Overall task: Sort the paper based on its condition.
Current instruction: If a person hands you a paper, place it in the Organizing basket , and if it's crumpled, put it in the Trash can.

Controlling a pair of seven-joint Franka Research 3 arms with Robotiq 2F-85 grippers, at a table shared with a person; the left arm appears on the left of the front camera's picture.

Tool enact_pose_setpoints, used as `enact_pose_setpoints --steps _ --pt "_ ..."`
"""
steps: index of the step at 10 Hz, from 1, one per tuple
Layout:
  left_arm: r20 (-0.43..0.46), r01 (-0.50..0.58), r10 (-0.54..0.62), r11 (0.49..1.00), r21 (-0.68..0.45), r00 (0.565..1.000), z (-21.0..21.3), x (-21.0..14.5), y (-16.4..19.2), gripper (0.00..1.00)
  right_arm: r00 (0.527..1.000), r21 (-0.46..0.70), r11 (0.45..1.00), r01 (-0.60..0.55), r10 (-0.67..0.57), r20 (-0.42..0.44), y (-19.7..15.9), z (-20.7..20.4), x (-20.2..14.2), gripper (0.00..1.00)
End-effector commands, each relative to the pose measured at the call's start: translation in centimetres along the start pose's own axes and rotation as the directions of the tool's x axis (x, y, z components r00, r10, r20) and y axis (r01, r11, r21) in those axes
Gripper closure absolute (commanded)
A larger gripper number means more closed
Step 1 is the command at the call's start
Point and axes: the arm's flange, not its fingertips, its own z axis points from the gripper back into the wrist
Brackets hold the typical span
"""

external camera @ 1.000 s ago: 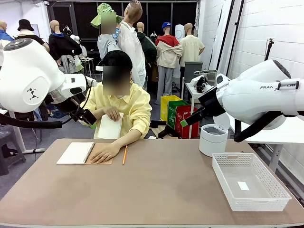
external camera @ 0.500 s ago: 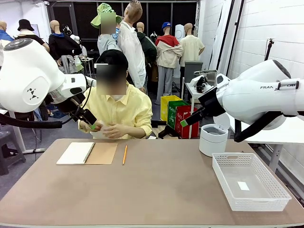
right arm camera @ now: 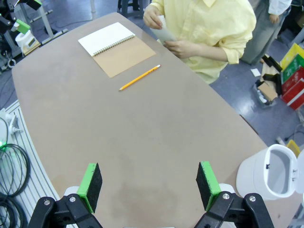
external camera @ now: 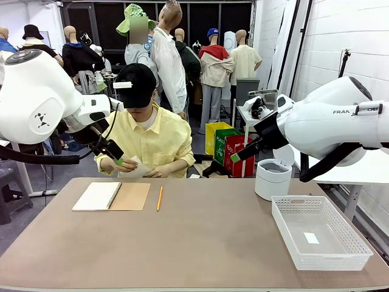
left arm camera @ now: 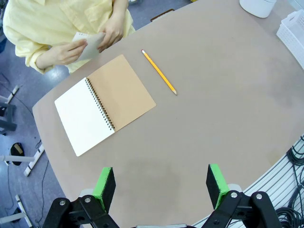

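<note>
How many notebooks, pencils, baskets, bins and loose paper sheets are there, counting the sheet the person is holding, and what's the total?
Notebook: 1
Pencil: 1
White basket: 1
White bin: 1
Loose paper sheet: 1
Total: 5

The paper (left arm camera: 91,42) is partly covered by the person's hands (left arm camera: 110,32), and the basket is fully in view from the front (left arm camera: 295,29).
</note>
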Motion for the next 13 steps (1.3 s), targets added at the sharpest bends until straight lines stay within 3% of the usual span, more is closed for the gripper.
enact_pose_setpoints --steps 1,13 --pt "0.011 0.008 -0.008 1.0 0.001 1.0 -0.22 -0.08 0.14 0.0 1.0 0.007 1.0 0.004 -0.004 -0.002 0.04 -0.01 -0.09 0.0" --pt "0.011 0.008 -0.008 1.0 0.001 1.0 -0.22 -0.08 0.14 0.0 1.0 0.007 1.0 0.004 -0.004 -0.002 0.04 -0.01 -0.09 0.0"
